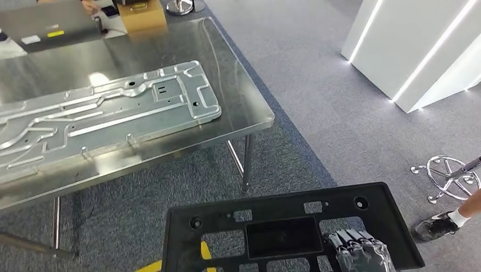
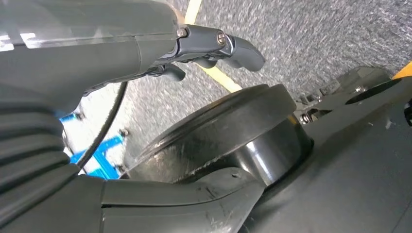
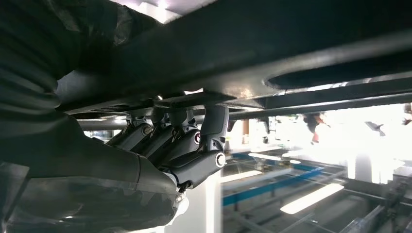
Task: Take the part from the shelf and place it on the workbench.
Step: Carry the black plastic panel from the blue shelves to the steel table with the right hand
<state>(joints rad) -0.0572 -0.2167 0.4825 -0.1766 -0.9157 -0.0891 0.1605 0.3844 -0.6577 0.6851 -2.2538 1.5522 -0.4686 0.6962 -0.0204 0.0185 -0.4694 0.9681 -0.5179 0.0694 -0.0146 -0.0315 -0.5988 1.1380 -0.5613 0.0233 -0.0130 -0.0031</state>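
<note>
One robot hand [image 1: 363,249] grips black part [image 1: 283,226] — off workbench [image 1: 238,73].

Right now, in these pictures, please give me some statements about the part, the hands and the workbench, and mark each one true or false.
1. The right hand holds the black part. True.
2. The black part lies on the workbench. False: it is held in front of the bench, over the carpet.
3. A silver metal panel lies on the workbench. True.
4. The left hand grips the black part. False: in the left wrist view its fingers hang over the floor, holding nothing.
5. A cardboard box stands at the bench's far edge. True.
</note>
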